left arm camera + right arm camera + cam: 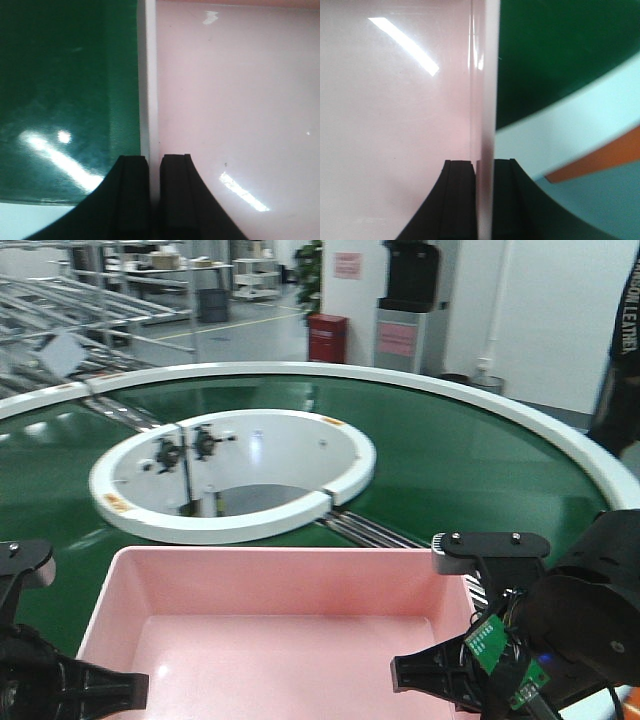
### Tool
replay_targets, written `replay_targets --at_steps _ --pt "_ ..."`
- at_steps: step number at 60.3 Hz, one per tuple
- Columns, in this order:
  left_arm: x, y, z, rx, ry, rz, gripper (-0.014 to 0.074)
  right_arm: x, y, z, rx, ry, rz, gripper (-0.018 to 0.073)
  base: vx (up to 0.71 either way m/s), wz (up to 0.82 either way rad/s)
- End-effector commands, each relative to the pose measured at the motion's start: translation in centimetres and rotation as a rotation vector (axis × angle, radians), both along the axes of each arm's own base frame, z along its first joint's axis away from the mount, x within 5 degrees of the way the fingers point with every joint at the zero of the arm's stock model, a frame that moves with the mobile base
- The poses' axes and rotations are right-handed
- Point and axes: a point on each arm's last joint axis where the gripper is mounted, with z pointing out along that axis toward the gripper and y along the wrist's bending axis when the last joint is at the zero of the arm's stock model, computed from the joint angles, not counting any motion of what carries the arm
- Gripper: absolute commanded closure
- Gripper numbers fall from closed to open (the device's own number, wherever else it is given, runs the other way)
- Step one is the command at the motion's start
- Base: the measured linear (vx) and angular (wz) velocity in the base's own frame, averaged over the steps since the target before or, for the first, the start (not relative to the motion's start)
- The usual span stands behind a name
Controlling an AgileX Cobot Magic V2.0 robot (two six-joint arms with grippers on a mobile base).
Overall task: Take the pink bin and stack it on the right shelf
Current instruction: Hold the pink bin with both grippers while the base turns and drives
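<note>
The bin (280, 558) is filling the lower middle of the front view, with the curved conveyor belt (450, 460) sweeping across the frame behind it. A round hub (235, 475) is sitting inside the belt's curve, left of centre. The left tool (154, 197) is straddling the bin's left wall at the lower left, one finger inside and one outside. The right tool (484, 197) is straddling the right wall likewise. A person (622, 350) is standing at the right edge, beyond the belt.
</note>
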Motion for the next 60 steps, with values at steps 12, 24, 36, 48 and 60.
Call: replay_targets --at_steps 12,24,36,48,60 --pt "-0.03 0.39 2.00 -0.015 -0.113 -0.007 0.0424 0.09 -1.19 1.82 -0.056 -0.093 -0.002 0.0531 -0.15 -0.58" --pt "-0.03 0.39 2.00 -0.015 -0.113 -0.007 0.0424 0.09 -1.19 1.82 -0.056 -0.093 -0.002 0.0531 -0.15 -0.59" --pt "-0.03 0.39 2.00 -0.015 -0.113 -0.007 0.0424 0.08 -1.20 1.82 -0.056 -0.092 -0.003 0.0531 -0.15 -0.57" --pt "-0.03 0.39 2.00 -0.015 -0.113 -0.007 0.0424 0.08 -1.20 1.82 -0.056 -0.092 -0.003 0.0531 -0.14 -0.57" --pt "-0.03 0.39 2.00 -0.015 -0.113 -0.007 0.0424 0.08 -1.20 1.82 -0.056 -0.092 -0.003 0.0531 -0.13 -0.57"
